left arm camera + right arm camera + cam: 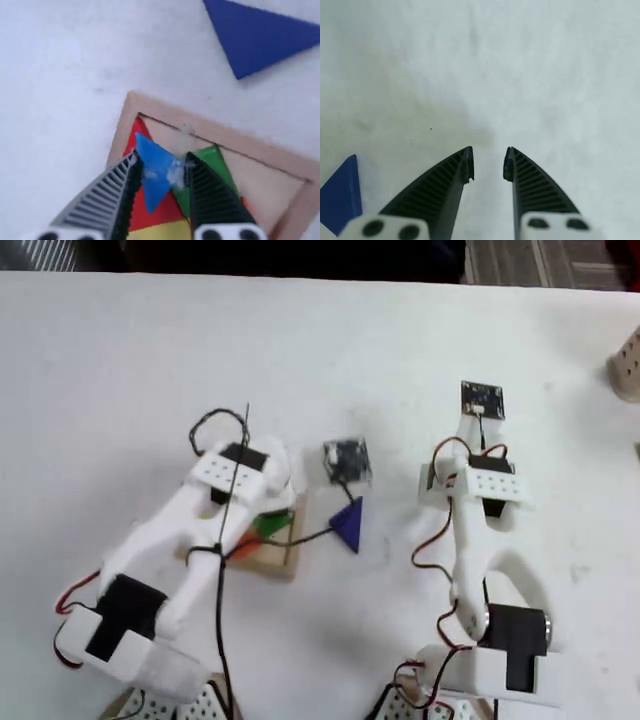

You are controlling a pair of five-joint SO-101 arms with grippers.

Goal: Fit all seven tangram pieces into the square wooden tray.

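White counter [120, 370], high view. Square wooden tray [275, 562] left of centre, partly under the left arm. Large dark blue triangle [349, 524] flat on the counter, just beside the tray at its 3 o'clock, outside it. Right tool [488, 162] farther out at 3 o'clock, spread a little over bare counter, nothing between its tips. Left tool [161, 157] above a tray corner, pinching a small light blue triangle [152, 170]. Red piece [150, 212], green piece [210, 165] and yellow piece [160, 232] lie inside the tray.
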